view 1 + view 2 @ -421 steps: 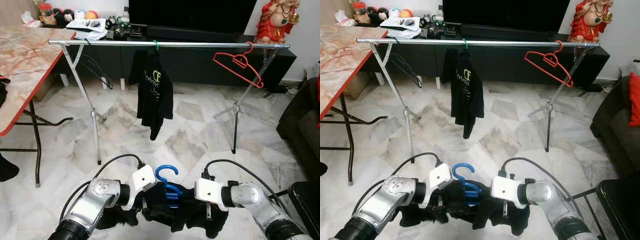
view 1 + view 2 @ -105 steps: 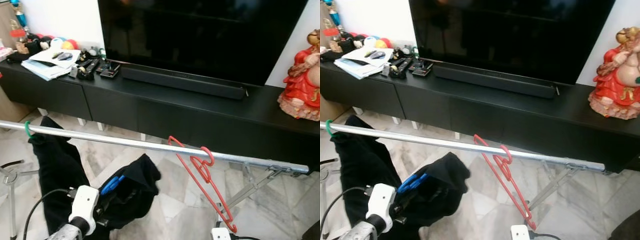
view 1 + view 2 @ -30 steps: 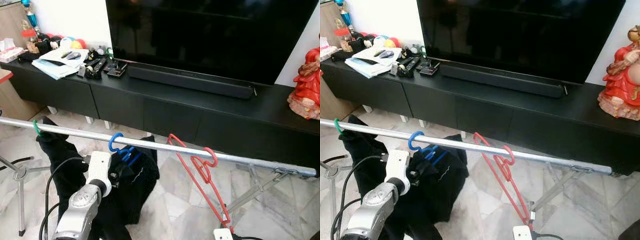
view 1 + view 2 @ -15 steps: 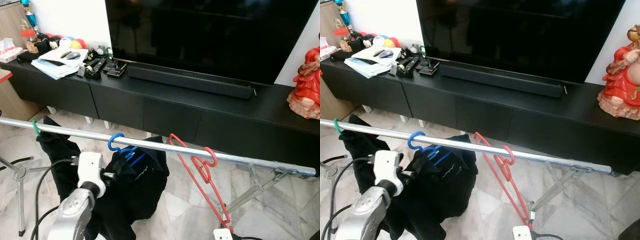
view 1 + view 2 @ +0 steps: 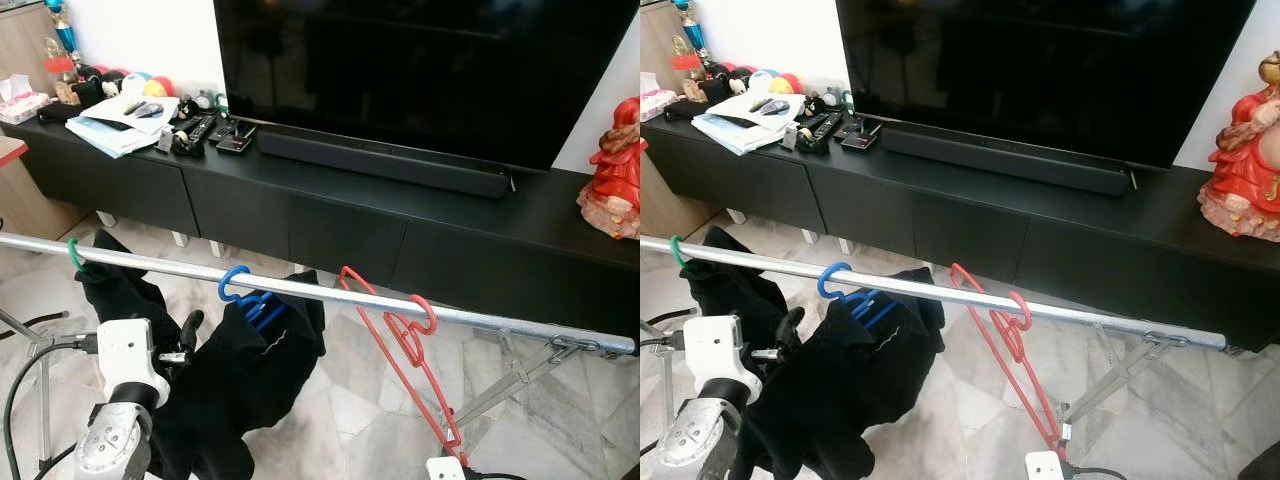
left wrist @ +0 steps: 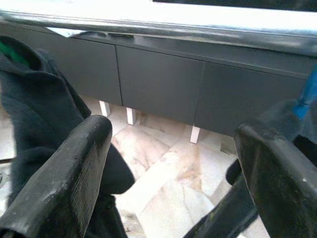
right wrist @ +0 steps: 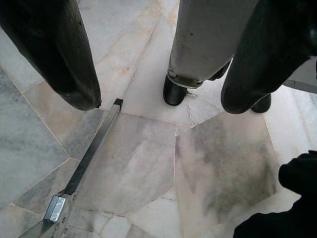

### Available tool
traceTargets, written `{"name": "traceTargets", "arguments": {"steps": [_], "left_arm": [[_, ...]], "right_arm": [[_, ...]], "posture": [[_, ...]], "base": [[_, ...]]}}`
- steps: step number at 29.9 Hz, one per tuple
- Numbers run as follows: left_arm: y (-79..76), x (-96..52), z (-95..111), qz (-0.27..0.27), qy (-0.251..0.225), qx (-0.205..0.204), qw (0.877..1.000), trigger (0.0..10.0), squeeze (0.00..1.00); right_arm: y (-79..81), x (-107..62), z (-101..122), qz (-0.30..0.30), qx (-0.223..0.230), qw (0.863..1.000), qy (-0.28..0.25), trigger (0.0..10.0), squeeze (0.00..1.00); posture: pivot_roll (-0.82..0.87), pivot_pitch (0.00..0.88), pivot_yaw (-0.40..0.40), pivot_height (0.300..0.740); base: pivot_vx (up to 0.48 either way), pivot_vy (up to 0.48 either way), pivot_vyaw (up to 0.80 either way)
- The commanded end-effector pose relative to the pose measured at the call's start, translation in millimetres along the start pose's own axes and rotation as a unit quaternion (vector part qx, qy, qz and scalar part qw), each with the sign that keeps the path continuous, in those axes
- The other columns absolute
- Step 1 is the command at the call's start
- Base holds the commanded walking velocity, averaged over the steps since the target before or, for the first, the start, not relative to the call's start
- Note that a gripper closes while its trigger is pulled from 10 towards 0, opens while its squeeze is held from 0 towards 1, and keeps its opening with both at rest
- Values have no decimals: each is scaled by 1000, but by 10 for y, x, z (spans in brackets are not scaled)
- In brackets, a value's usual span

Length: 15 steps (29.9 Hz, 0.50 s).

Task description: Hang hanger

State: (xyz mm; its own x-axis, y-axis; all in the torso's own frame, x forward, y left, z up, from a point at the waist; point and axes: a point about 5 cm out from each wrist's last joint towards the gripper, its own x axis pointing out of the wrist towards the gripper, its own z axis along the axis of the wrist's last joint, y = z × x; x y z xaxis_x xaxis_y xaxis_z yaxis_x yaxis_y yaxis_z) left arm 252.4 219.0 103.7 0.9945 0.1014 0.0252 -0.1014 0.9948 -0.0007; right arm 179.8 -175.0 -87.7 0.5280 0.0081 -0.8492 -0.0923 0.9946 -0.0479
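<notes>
A blue hanger [image 5: 234, 284] carrying a black garment [image 5: 252, 365] hangs by its hook on the silver rail [image 5: 520, 328]. My left gripper [image 5: 186, 334] is just left of the garment, apart from it, and open; in the left wrist view the left gripper [image 6: 173, 131] has only floor and cabinet between its fingers. A red hanger [image 5: 408, 342] hangs bare further right on the rail. A green hook [image 5: 75, 255] with another black garment [image 5: 115, 290] hangs to the left. My right gripper [image 7: 161, 101] hangs low, open, pointing at the floor.
Behind the rail stands a long black cabinet [image 5: 340, 225] with a large TV [image 5: 420, 70], a red figurine [image 5: 612, 170] and clutter [image 5: 130, 110]. The rack's legs [image 5: 505, 375] splay onto the marble floor. A metal foot bar [image 7: 86, 158] lies below my right gripper.
My left gripper has let go of the blue hanger and drawn back to the left. The garment now hangs freely from the rail.
</notes>
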Motion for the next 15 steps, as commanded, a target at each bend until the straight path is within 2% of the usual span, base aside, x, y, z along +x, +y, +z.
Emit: {"name": "traceTargets", "arguments": {"steps": [1,3,15], "left_arm": [[-32,2,-8,0,5,-2,1000,10000,0],[-47,8,-8,-1,6,-10,1000,10000,0],[-51,-4,-15,-2,9,-9,1000,10000,0]], "right_arm": [[-9,-5,-41,-1,-5,1000,10,10000,0],[-8,-5,-43,-1,-4,1000,10,10000,0],[3,-4,-46,2,-5,1000,11,10000,0]], "posture": [[-10,79,-20,740],[-10,80,-19,740],[-9,81,-16,740]], "base": [[0,0,0],[0,0,0],[0,373,0]]}}
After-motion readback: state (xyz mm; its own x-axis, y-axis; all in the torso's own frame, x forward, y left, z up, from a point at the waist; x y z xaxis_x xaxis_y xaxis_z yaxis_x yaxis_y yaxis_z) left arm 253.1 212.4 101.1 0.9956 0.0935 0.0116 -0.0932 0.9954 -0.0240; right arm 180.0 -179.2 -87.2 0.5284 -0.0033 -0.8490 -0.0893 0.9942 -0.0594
